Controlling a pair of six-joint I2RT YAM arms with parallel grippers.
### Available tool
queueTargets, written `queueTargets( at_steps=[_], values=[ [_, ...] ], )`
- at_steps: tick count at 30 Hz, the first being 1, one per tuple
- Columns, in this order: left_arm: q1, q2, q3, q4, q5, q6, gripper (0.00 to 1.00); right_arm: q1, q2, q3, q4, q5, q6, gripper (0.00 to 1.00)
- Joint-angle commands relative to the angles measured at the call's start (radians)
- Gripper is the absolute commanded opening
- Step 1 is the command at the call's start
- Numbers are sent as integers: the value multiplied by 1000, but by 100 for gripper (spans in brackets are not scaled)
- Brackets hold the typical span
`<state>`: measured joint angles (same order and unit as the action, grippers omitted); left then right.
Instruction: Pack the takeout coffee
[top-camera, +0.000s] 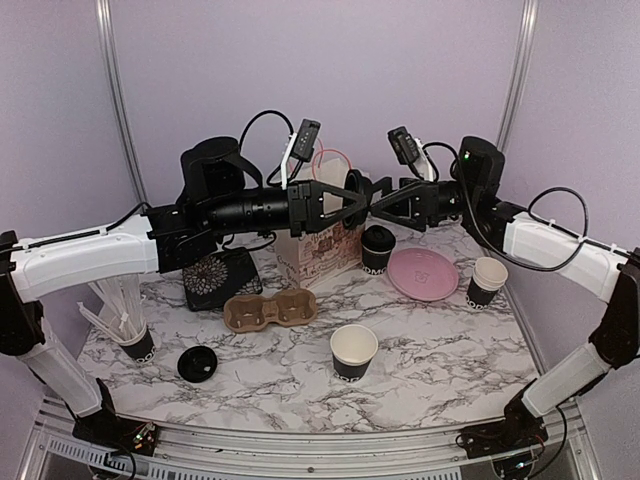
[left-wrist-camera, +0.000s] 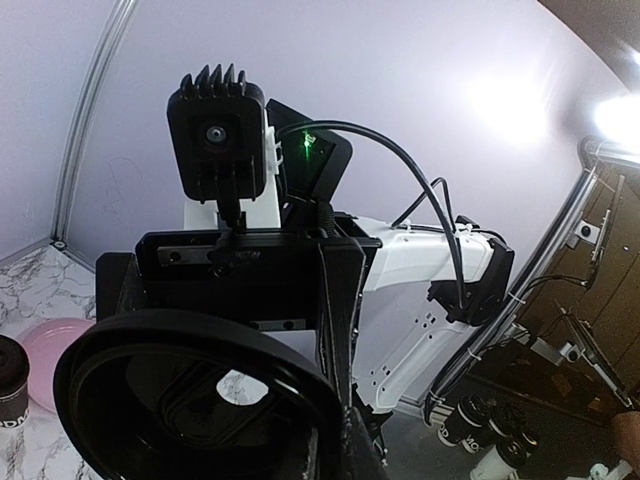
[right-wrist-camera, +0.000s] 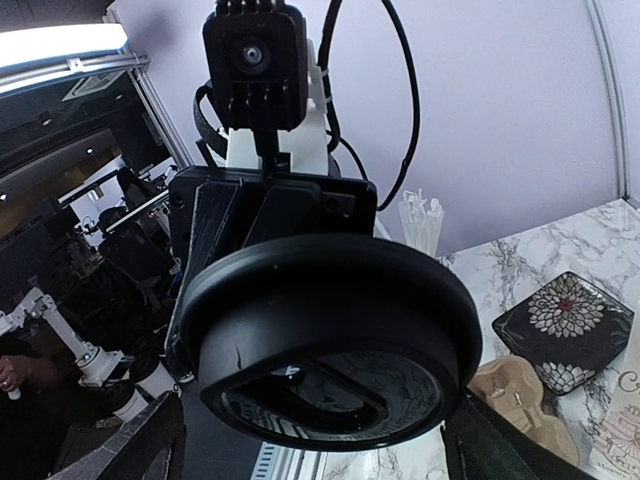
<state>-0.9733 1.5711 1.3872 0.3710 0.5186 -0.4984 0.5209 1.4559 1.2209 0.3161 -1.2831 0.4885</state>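
Note:
A round black lid (top-camera: 357, 188) hangs in mid-air over the back of the table, where both arms meet. My left gripper (top-camera: 362, 203) is shut on its rim; in the left wrist view the lid (left-wrist-camera: 190, 400) is pinched at its right edge by that gripper (left-wrist-camera: 350, 440). My right gripper (top-camera: 378, 205) faces it. In the right wrist view the lid (right-wrist-camera: 330, 340) fills the space between the wide-apart fingers (right-wrist-camera: 140, 445), which stand close to its rim on both sides. A lidded black cup (top-camera: 378, 250) stands below. Two open black cups (top-camera: 354, 350) (top-camera: 487, 280) stand on the table.
A patterned paper bag (top-camera: 320, 250) with a pink handle stands under the grippers. Around it lie a brown cup carrier (top-camera: 270, 310), a pink plate (top-camera: 423, 273), a black flowered plate (top-camera: 222, 278), a loose black lid (top-camera: 196, 364) and a cup of straws (top-camera: 132, 340).

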Motion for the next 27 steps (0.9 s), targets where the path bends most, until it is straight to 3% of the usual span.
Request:
queueTargets(
  at_steps=[1,13,27],
  values=[
    [1,-4,-7,66,27,-19,2,13,12,33,52,-19,22,87],
    [0,31,-2,86,40,-51,2,13,34,41,104,-2,94,91],
    [1,50,-2,88,26,-66,4,13,28,39,92,6,73,72]
  ],
)
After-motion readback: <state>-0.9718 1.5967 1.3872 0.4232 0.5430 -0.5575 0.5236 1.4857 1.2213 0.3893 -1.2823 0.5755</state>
